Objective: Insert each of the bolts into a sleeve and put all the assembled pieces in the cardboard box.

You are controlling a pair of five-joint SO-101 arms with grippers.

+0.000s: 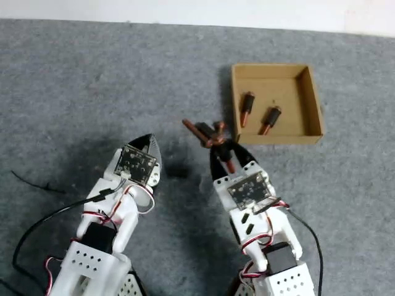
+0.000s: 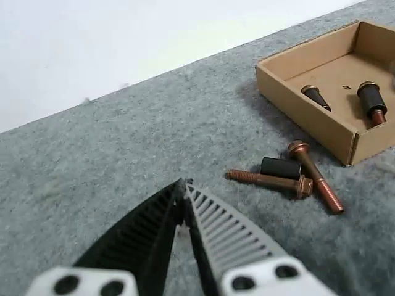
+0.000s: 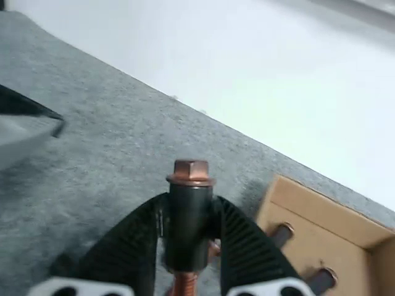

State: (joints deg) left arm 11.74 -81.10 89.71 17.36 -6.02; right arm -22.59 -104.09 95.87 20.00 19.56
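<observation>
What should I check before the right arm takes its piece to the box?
1. Grip: ok. The right end effector is shut on the assembled piece.
2. Bolt seated: ok. Its head rests on the sleeve top.
3. Piece lifted clear of the carpet: ok.
4. Room in the cardboard box: ok. Two pieces lie inside, with bare floor beside them.
5. Left end effector out of the way: ok. It is shut, empty and away from the box.
6. Job finished after this drop: not ok. Two bolts and a loose sleeve lie unassembled.
</observation>
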